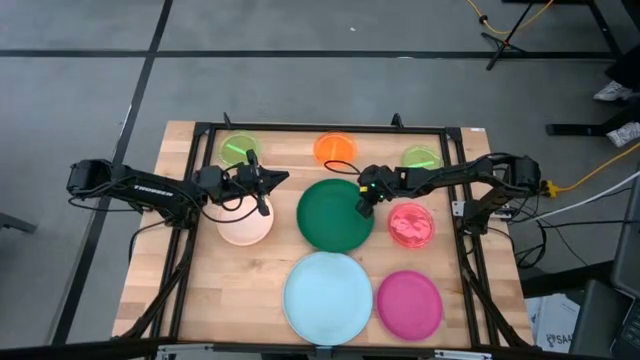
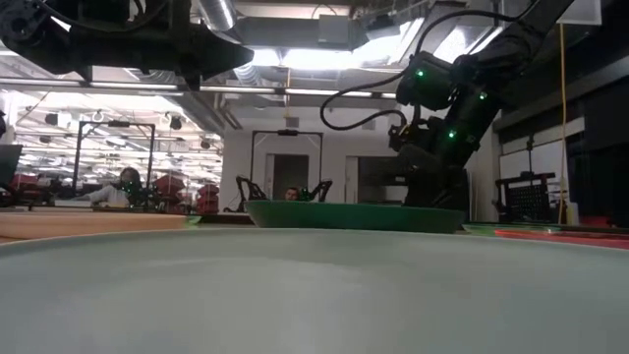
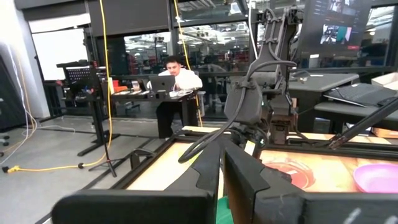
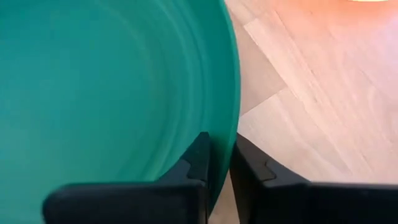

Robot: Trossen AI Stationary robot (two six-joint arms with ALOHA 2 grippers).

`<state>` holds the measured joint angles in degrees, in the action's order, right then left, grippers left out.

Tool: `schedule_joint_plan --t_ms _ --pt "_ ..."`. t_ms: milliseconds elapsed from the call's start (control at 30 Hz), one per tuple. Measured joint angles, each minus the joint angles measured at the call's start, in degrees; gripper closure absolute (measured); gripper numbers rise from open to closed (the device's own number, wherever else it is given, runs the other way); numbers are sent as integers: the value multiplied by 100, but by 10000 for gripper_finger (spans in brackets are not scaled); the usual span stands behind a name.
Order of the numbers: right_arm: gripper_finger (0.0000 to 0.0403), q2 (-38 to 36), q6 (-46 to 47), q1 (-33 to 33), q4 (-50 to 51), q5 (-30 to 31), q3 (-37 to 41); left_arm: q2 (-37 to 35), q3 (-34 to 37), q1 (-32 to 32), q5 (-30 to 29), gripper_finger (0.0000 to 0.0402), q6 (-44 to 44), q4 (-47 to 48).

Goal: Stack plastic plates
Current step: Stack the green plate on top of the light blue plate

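The large dark green plate (image 1: 335, 215) lies flat on the wooden table's middle. My right gripper (image 1: 365, 205) is at its right rim, shut on it; the low view shows the gripper (image 2: 432, 195) coming down onto the plate (image 2: 354, 216). My left gripper (image 1: 283, 178) hovers shut and level above the pale pink plate (image 1: 245, 224), touching nothing. The light blue plate (image 1: 327, 292) and the magenta plate (image 1: 410, 303) lie near the front edge. The translucent red plate (image 1: 411, 224) lies right of the green one. My right gripper pinches the green plate's right rim (image 4: 229, 124) between its two fingers (image 4: 198, 165), one on the plate's inner face and one outside the rim. The fingers come slanting down from the table's right. The plate rests flat on the table.
An orange plate (image 1: 333, 148) and two lime green plates (image 1: 240, 150) (image 1: 421, 157) lie along the far edge. A black frame (image 1: 300, 127) borders the table. A person sits at a desk (image 3: 177, 81) in the room beyond.
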<state>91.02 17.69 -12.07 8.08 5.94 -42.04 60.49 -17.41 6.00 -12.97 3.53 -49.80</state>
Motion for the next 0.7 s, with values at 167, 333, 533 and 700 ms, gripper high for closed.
schedule_joint_plan --t_ms 167,333,533,700 --pt "382 0 -2 -1 -87 142 0 0 0 0 -1 386 4 0" --pt "384 0 -94 -1 -105 167 0 0 0 0 -2 386 7 0" --pt "385 -84 -188 -85 -92 116 -2 0 0 0 -4 386 11 -2" --pt "385 -307 -314 -268 -33 -108 0 0 0 0 -9 386 17 -1"
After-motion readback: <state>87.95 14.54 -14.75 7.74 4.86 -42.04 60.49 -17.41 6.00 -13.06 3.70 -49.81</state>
